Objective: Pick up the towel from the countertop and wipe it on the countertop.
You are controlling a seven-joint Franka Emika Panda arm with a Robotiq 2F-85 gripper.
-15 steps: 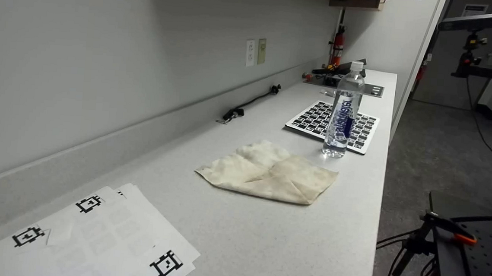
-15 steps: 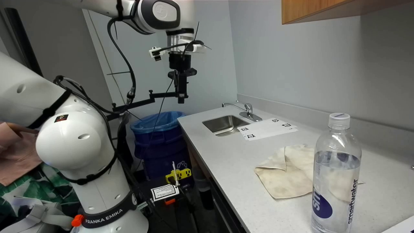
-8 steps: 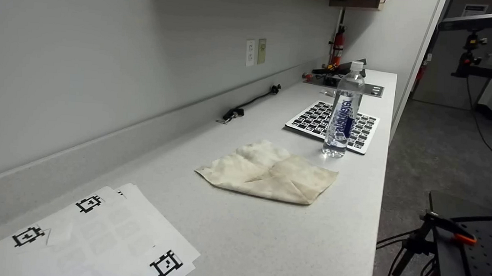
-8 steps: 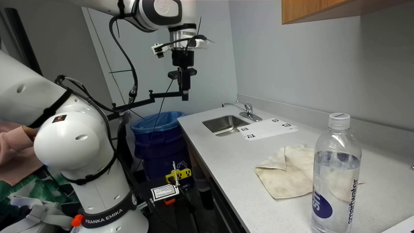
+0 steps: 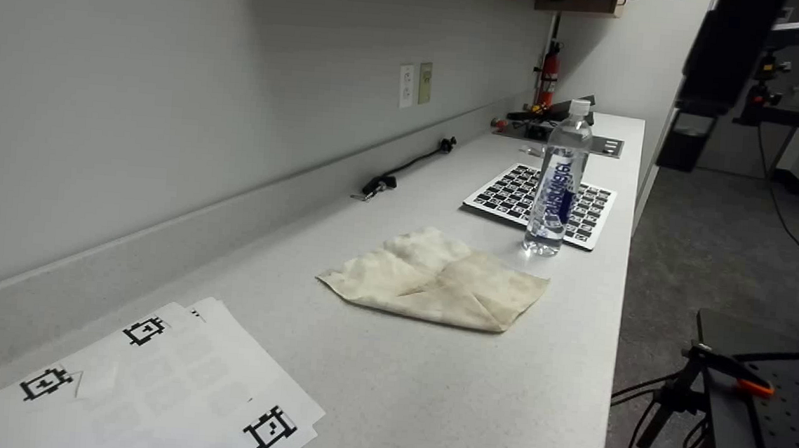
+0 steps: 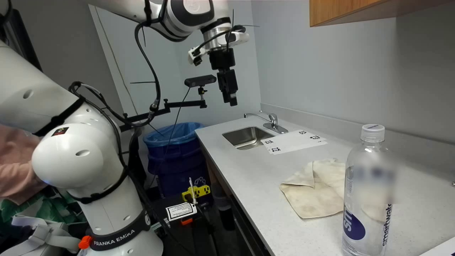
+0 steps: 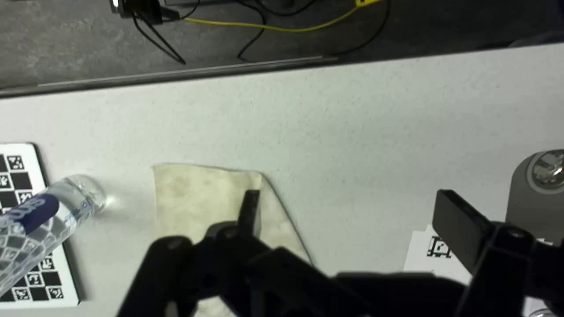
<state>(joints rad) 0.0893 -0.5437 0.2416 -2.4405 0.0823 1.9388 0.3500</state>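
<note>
Wrist view: off to the left I see a checkered board with a water bottle just beside it; next, the cream towel lying rumpled on the tabletop; then the hand, up in the air, fingers wide apart, and at the right a marked white paper

Robot arm: one, left side of the frame
Gripper: one
Gripper fingers: two, lower half of the wrist view
Towel: one, middle of the frame in an exterior view
Countertop: one
Water bottle: one, shown in all three views
Checkered board: one
Paper sheets: at least two, exact number unclear
Square markers on the sheets: four, right of centre
Sink: one
Faucet: one
Wall plates: two, upper middle
Power strip: one
</note>
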